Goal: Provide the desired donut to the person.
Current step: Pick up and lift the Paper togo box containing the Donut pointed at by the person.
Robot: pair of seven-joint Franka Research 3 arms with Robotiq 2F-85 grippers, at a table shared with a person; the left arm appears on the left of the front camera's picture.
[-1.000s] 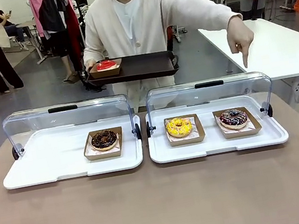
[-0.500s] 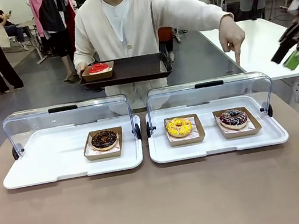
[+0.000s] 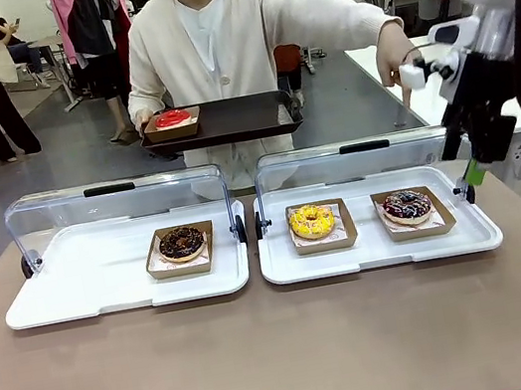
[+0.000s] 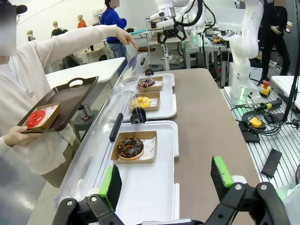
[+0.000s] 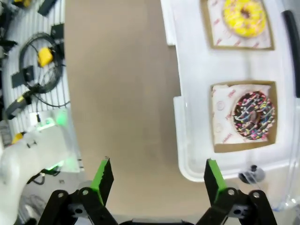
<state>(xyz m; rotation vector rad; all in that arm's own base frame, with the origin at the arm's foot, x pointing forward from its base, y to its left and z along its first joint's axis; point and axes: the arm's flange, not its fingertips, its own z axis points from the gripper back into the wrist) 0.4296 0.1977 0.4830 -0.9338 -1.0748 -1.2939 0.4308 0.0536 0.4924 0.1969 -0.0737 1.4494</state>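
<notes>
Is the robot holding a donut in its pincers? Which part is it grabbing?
No, nothing is held. The right pincer and the left pincer are both open and empty. The sprinkled donut lies untouched.

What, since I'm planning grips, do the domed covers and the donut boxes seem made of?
Domed covers: clear, glossy plastic, probably acrylic; the floor shows through and edges glint. Donut boxes: matte brown cardboard, by their thin folded walls.
</notes>
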